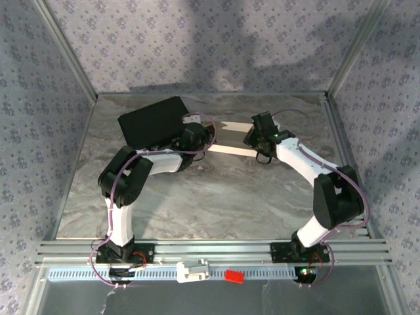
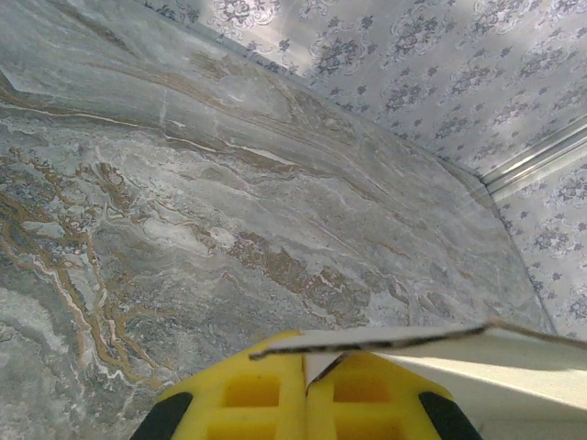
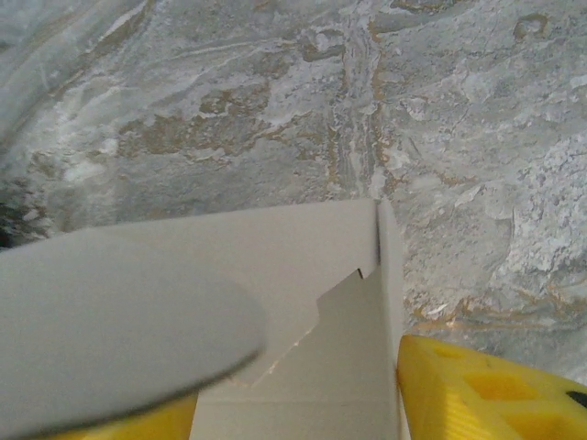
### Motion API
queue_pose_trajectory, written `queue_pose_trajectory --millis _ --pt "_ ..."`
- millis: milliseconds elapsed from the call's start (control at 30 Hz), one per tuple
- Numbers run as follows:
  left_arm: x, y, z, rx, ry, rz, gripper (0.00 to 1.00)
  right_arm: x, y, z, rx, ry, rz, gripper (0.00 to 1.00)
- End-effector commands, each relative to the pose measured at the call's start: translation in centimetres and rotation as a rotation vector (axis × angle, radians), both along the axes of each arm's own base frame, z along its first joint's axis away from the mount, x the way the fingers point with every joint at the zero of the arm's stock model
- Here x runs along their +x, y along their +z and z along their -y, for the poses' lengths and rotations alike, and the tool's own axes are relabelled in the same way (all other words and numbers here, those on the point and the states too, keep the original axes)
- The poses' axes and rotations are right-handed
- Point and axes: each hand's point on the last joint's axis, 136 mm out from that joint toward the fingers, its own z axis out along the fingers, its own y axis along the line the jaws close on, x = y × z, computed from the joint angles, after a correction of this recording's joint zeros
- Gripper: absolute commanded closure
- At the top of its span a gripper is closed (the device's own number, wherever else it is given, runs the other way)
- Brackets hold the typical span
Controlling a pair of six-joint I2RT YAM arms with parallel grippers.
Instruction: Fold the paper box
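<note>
The paper box point(image 1: 230, 139) is a pale cardboard piece stretched between the two grippers at the back middle of the table. My left gripper point(image 1: 197, 134) holds its left end. In the left wrist view the yellow fingers point(image 2: 248, 394) of that gripper point(image 2: 307, 353) are pressed together on a thin cardboard tab, and the paper box point(image 2: 477, 367) runs off to the right. My right gripper point(image 1: 257, 136) is at the other end. In the right wrist view, that gripper point(image 3: 293, 394) has its jaws wide apart on either side of the paper box point(image 3: 275, 266), with one yellow finger point(image 3: 486, 394) beside its side wall.
A black rectangular case point(image 1: 152, 121) lies at the back left, just behind the left gripper. Patterned walls and metal posts close in the marble table point(image 1: 216, 197) on three sides. A white part point(image 1: 192, 270) and a red part point(image 1: 234, 276) sit on the front rail.
</note>
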Motion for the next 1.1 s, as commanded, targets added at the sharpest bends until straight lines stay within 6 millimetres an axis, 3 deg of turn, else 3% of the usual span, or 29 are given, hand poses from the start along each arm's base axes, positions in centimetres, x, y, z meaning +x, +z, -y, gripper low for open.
queue_pose_trajectory --millis 0,233,467,533,867,1067 --pt "-2.6 -5.6 -0.2 0.136 -0.047 -0.163 1.00 -1.1 2.0 -0.1 0.050 -0.030 -0.020 0.37" --pt "-2.6 -5.7 0.1 0.155 -0.054 -0.158 1.00 -2.4 3.1 0.3 0.080 -0.063 -0.018 0.32" --pt "-2.5 -5.5 0.5 0.168 -0.068 -0.146 1.00 -2.3 3.6 0.1 0.096 -0.041 -0.019 0.26" --pt "-2.5 -5.4 0.6 0.176 -0.073 -0.144 1.00 -1.5 5.4 -0.3 0.122 -0.037 0.021 0.25" --pt "-2.3 -4.9 0.6 0.212 -0.073 -0.128 1.00 -1.3 9.0 -0.4 0.260 -0.108 0.053 0.21" --pt "-2.3 -4.7 0.8 0.233 -0.076 -0.120 1.00 -2.6 8.9 0.6 0.247 -0.144 0.015 0.19"
